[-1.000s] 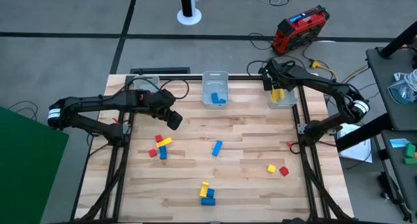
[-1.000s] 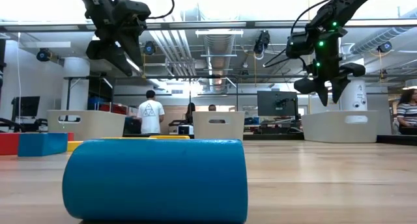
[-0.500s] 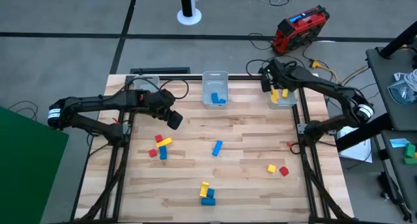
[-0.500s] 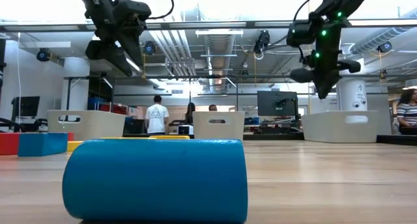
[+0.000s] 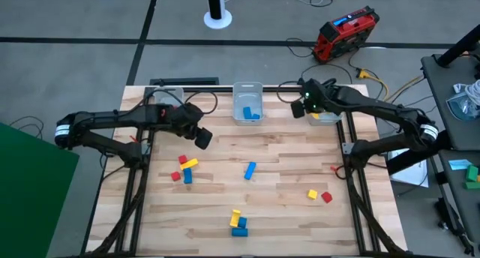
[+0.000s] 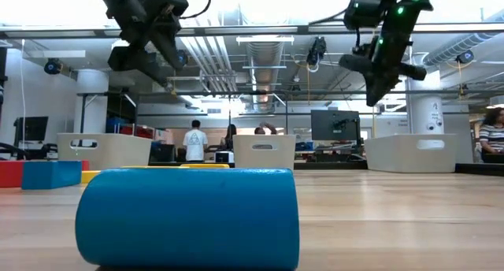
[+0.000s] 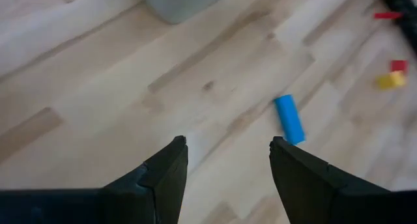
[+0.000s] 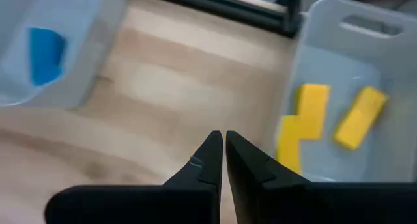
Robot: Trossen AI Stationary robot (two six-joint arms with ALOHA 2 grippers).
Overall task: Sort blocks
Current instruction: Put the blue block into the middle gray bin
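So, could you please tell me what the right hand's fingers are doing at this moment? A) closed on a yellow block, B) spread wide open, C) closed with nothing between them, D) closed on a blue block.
C: in the right wrist view the right hand has its fingers together and empty, while the yellow blocks lie in the bin beside it.

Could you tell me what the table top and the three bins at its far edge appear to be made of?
The table top looks like pale jointed wood planks, matt, with visible grain. The bins, such as the middle one, seem translucent whitish plastic: blue blocks show through its walls.
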